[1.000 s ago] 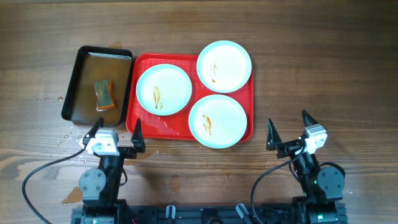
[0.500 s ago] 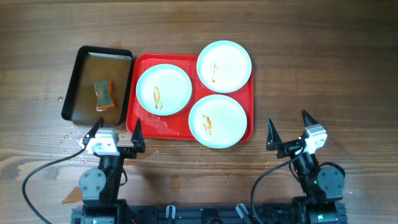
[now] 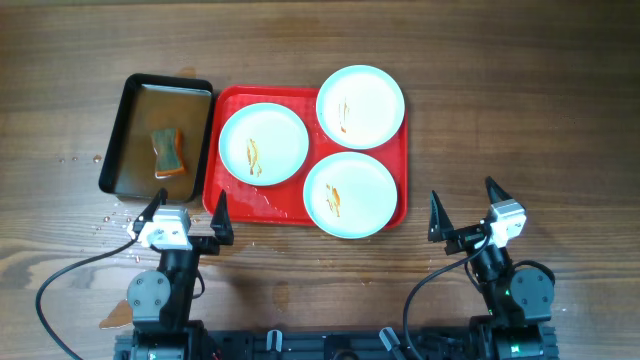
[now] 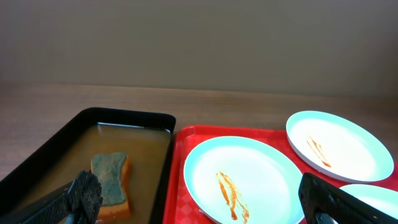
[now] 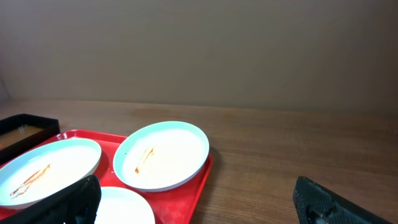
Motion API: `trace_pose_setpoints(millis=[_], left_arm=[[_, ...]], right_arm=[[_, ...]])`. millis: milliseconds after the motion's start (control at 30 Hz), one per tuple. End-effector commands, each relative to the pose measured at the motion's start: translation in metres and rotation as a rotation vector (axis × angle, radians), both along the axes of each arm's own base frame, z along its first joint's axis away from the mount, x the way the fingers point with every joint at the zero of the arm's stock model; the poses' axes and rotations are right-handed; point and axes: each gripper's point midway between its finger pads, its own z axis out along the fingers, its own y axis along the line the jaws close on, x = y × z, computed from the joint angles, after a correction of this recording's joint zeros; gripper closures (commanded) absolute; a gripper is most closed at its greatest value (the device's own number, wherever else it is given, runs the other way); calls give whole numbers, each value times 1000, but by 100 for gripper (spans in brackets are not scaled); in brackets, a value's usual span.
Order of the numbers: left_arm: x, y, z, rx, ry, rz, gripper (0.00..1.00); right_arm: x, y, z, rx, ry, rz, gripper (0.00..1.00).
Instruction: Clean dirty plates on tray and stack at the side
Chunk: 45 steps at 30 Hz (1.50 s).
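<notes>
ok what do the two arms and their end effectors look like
The left arm and right arm are black with round joints and a white block at each wrist. The left end effector and right end effector each have two black fingers tapering to points. A black cable loops out from each base.

Black pan (image 4: 127, 116) of brownish water, a sponge (image 4: 111, 179) lying in it. Just beside it on the bench (image 4: 205, 99), a red tray (image 4: 181, 155) with dirty plates: near plate (image 4: 261, 171), orange-streaked; far plate (image 4: 348, 140), streaked; third plate (image 4: 368, 198), edge only. Left pincer (image 4: 202, 202) spread wide, empty.
</notes>
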Motion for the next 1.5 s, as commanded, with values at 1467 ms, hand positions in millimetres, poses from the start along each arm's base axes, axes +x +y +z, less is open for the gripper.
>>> trace_pose_setpoints(millis=[1467], left_arm=[[68,13,136,-112,738,60,0]], right_arm=[[143,141,155,116,486,773,0]])
